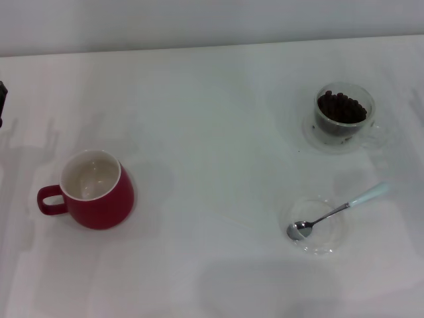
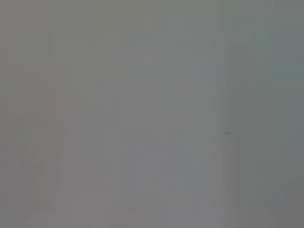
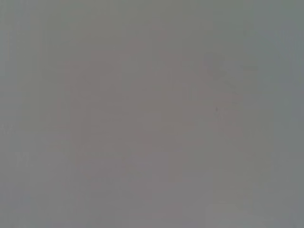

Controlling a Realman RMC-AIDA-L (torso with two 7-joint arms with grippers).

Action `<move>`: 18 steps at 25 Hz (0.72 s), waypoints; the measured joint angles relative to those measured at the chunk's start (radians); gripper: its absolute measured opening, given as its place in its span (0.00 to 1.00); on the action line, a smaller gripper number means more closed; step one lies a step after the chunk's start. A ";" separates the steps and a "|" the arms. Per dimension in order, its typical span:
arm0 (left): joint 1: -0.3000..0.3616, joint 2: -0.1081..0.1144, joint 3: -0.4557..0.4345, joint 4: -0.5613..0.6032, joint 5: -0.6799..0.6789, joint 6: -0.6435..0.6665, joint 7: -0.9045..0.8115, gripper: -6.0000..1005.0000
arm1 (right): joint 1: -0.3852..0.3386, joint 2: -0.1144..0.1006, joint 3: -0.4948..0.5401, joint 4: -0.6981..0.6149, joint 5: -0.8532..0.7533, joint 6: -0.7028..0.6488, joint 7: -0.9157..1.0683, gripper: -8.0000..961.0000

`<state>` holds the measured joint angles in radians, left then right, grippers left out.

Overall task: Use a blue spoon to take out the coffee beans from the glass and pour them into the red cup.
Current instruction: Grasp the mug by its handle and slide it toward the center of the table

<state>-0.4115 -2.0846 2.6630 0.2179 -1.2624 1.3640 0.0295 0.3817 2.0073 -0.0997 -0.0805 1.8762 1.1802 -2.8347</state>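
Table (image 1: pixel 212 99): white, plain, runs to a pale wall at the far edge.

Red cup (image 1: pixel 98 189): stands upright on the left side of the table, nearer the near edge than the far. White inside, nothing visible in it. Loop handle points left.

Glass (image 1: pixel 344 116): stands upright on the far right, on its clear saucer-like base. Well apart from the red cup, across the table from it.

Coffee beans (image 1: pixel 341 107): dark brown, heaped inside the glass, filling it close to the rim.

Dish (image 1: pixel 317 225): flat, shallow, clear glass, on the right side, near of the glass and apart from it.

Blue spoon (image 1: pixel 334 212): lies across the dish. The silver bowl rests inside the dish at its left part, hollow side up; the neck crosses the dish rim; the pale blue handle reaches out to the far right over the table, its end pointing toward the right edge.

Left arm: only a small dark part (image 1: pixel 2 99) shows at the far left edge of the head view, well apart from the red cup. Its gripper is not seen, so whether released or clenched cannot be told.

Right arm: not seen in the head view; gripper state likewise unknown.

Both wrist views: plain grey surface only, nothing to tell apart.
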 joint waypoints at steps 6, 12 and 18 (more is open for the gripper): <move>-0.002 0.001 0.000 0.000 0.000 -0.004 0.001 0.68 | -0.004 0.001 0.002 0.001 0.004 0.001 0.000 0.89; 0.002 0.002 0.001 0.000 0.002 -0.005 0.003 0.67 | -0.010 0.000 0.000 0.001 0.007 0.020 0.012 0.89; 0.034 0.000 0.010 0.000 0.028 0.021 0.005 0.67 | -0.017 -0.001 0.004 0.001 0.008 0.025 0.014 0.89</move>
<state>-0.3771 -2.0842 2.6735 0.2182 -1.2343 1.3847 0.0349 0.3647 2.0067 -0.0953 -0.0797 1.8838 1.2055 -2.8209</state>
